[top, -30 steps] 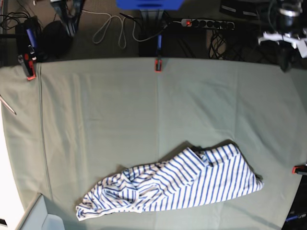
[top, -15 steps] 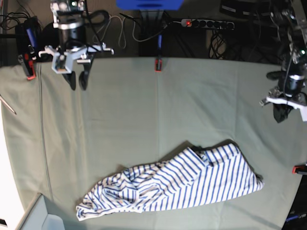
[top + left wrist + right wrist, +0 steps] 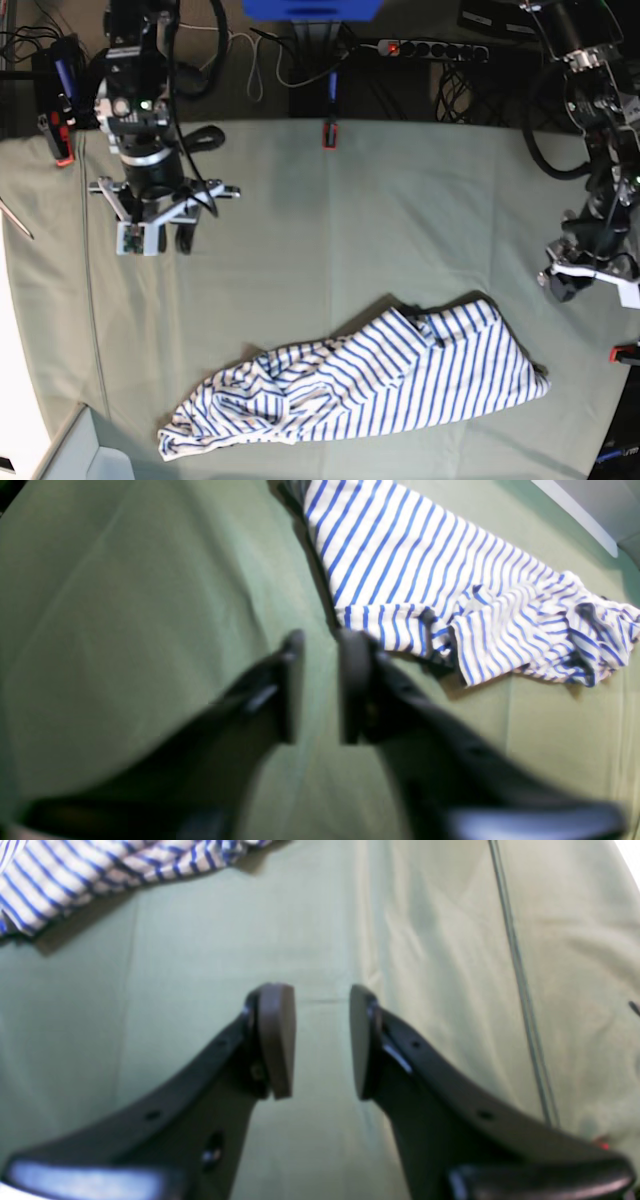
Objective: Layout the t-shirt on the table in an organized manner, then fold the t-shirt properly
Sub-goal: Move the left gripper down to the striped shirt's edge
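You had barely started: the t-shirt [image 3: 355, 388] lay crumpled on the near part of the bench [image 3: 400, 210], unspread and unfolded, while your left hand [image 3: 320, 685] and right hand [image 3: 320, 1040] hovered apart, empty.

A dark floor [image 3: 400, 95] is seen beyond the far edge of the counter. A black power strip [image 3: 432, 48] with a lit red switch is laid on it, and a pale cable [image 3: 232, 62] is coiled in loops nearby. A blue block [image 3: 312, 9] is mounted at the top centre over a dark stand. Tangled black leads [image 3: 22, 42] are gathered in the far corner. A white panel [image 3: 15, 390] is set along the near side edge, with a pale grey box corner [image 3: 85, 452] beside it.
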